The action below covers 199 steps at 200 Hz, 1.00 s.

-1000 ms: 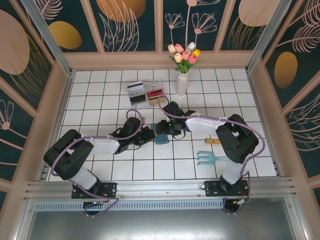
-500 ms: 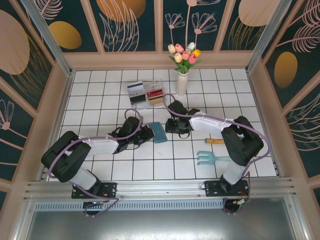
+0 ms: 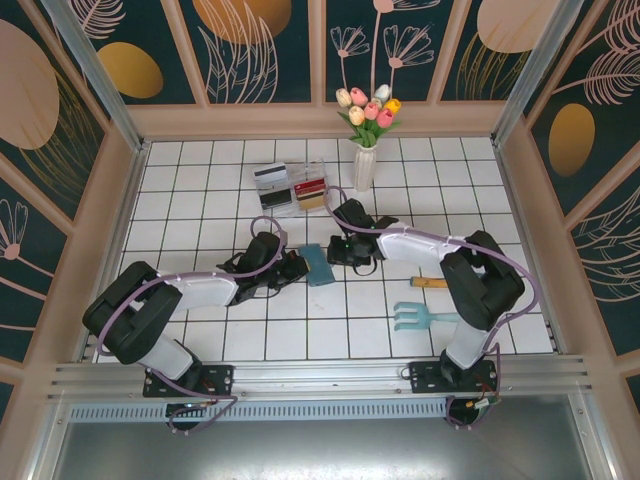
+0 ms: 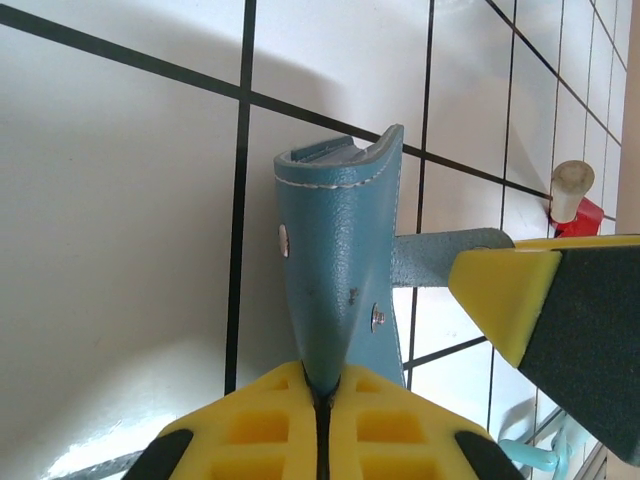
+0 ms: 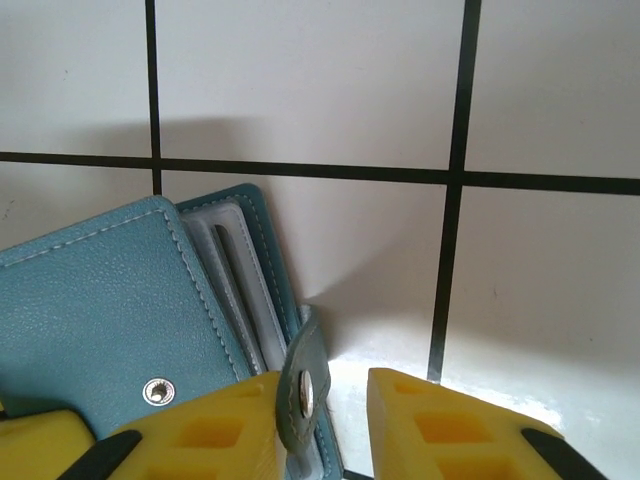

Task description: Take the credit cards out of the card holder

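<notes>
**Both grippers meet at the teal card holder**

From above, the card holder (image 3: 318, 265) lies on the white tiles, nearer the arm bases than the vase of tulips (image 3: 364, 160) and a little to its left. The left gripper (image 3: 297, 269) is at its left edge and the right gripper (image 3: 337, 254) at its right. Just left of the vase, a clear tray (image 3: 283, 206) holds credit cards (image 3: 309, 186) in grey, red and tan. Any print on them is too small to read. A light-blue rake (image 3: 420, 318) lies well nearer than the vase, to its right.

The left wrist camera shows what the overhead view cannot: the left gripper's yellow fingers are pinched tight on the holder's smooth folded side. The right wrist camera shows the snap strap (image 5: 303, 385) standing between the right gripper's fingers. It leans on one pad, with a narrow gap at the other, so the jaws are not clamped. Pale grey layers show at the holder's open edge, and whether they are cards or lining I cannot tell.
</notes>
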{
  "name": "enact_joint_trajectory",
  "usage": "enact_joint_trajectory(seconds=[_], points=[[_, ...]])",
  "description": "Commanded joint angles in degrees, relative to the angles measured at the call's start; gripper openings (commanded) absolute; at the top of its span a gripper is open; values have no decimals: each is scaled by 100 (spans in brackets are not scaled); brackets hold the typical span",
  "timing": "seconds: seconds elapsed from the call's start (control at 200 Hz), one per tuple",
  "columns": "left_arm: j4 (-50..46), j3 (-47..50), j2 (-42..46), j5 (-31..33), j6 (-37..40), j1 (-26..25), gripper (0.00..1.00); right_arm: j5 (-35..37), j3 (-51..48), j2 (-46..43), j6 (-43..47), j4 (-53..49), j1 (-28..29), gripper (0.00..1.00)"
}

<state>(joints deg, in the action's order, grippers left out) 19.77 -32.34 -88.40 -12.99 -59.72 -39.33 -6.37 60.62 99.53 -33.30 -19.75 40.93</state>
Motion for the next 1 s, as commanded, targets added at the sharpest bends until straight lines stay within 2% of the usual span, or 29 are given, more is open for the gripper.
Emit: enact_joint_trajectory(seconds=[0.0, 0.185, 0.52, 0.706, 0.991], points=[[-409, -206, -48, 149, 209, 27, 16, 12, 196, 141, 65, 83, -15, 21], [-1047, -463, 148, 586, 401, 26, 46, 78, 151, 45, 117, 114, -24, 7], [-1825, -687, 953, 1478, 492, 95, 88, -123, -62, -849, -67, 85, -6, 5], [-1869, -599, 1354, 1823, 457, 124, 98, -422, -10, -1171, -306, 266, 121, 5], [-1913, -394, 1668, 2058, 420, 229, 98, -623, 389, -1146, -396, 315, 356, 5]])
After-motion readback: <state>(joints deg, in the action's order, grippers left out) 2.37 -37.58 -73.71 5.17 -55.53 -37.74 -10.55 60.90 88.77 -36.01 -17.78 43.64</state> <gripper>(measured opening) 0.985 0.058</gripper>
